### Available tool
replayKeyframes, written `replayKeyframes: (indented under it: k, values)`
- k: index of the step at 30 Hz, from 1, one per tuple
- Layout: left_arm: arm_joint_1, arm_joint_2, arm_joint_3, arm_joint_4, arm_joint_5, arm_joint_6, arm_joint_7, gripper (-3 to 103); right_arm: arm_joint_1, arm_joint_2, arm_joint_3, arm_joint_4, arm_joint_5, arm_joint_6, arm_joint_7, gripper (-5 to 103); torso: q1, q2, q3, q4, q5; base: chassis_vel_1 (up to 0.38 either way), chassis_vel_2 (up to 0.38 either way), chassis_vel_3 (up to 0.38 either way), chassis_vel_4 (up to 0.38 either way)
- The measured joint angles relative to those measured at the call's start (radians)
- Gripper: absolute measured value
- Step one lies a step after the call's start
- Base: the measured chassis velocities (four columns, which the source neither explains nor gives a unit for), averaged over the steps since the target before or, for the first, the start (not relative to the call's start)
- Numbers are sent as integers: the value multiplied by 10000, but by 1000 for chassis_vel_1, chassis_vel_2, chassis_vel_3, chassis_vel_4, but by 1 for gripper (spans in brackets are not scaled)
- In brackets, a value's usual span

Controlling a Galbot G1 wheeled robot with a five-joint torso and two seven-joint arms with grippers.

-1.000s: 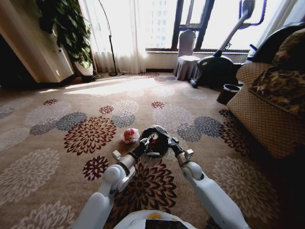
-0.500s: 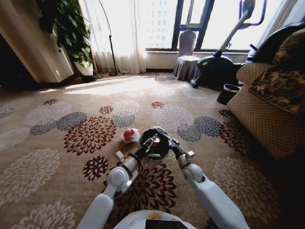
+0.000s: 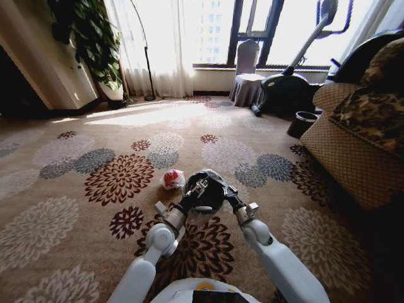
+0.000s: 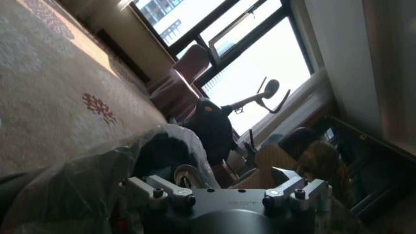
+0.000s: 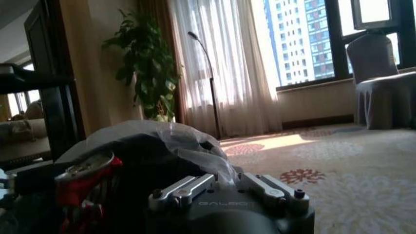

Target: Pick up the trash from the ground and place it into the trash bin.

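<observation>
The trash bin [image 3: 212,179], a black bucket lined with a crinkled bag, stands on the carpet just ahead of me. My right gripper [image 3: 227,190] is shut on its right rim. My left gripper [image 3: 199,187] reaches over the bin's mouth, wide open near a small red can [image 5: 87,178] with a metal top. In the right wrist view the can is tilted beside the bin's bag [image 5: 162,136]. In the left wrist view the can's round end [image 4: 188,174] sits by the bag [image 4: 78,180]. A crumpled white-and-red wrapper [image 3: 172,179] lies on the carpet left of the bin.
A patterned sofa [image 3: 353,151] fills the right side, with a small dark pot [image 3: 303,123] beside it. Farther back stand an exercise bike [image 3: 287,88], a covered chair [image 3: 248,82], a floor lamp [image 3: 146,63] and a large plant [image 3: 95,44]. Open carpet lies left.
Both arms have stayed in much the same place. My left gripper has opened wide over the bin's mouth. The wrapper has stayed where it was.
</observation>
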Motion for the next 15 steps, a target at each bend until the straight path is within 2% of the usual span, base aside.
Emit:
replayKeyframes:
  k: [1,2,3,4,6,8,9,10,11,12,13,15]
  values:
    - [6,46,17,110,985,-149,29,100,-38,-18,6,18,0,0,0,0,0,0,0,-1,-2,0,0,0,0]
    - [9,155,-5,253,2621,-187,22,100,-70,-33,11,23,0,0,-7,0,0,0,0,-3,-1,0,0,0,0]
    - [-4,196,-13,321,3442,-116,12,100,-82,-27,8,30,0,-1,-8,0,1,0,0,0,2,0,0,0,0]
    - [-4,196,-13,321,3442,-116,12,100,-82,-27,8,30,0,-1,-8,0,1,0,0,0,2,0,0,0,0]
    - [-31,347,-110,474,4848,-204,103,100,-133,-10,12,77,-6,-1,8,0,0,-1,1,-1,-4,0,0,0,0]
    - [3,397,-185,434,4940,-595,404,100,-163,12,12,124,-8,-2,4,0,0,0,0,-3,0,0,0,0,0]
    - [3,397,-185,434,4940,-595,404,100,-163,12,12,124,-8,-2,4,0,0,0,0,-3,0,0,0,0,0]
    - [53,399,-262,392,4935,-963,729,100,-179,35,12,149,-9,-2,2,0,0,0,0,-3,1,0,0,0,0]
    - [149,391,-403,307,4866,-1575,1332,100,-209,58,17,179,-15,-1,-7,0,0,0,0,0,3,0,0,0,0]
    - [149,391,-403,307,4866,-1575,1332,100,-209,58,17,179,-15,-1,-7,0,0,0,0,0,3,0,0,0,0]
    - [193,390,-455,270,4809,-1777,1587,100,-223,61,21,188,-17,-1,-8,0,0,0,-1,2,2,0,0,0,0]
    - [371,438,-698,122,4389,-2472,2648,100,-270,65,50,206,-41,-12,-3,0,0,0,0,-1,-1,0,0,0,0]
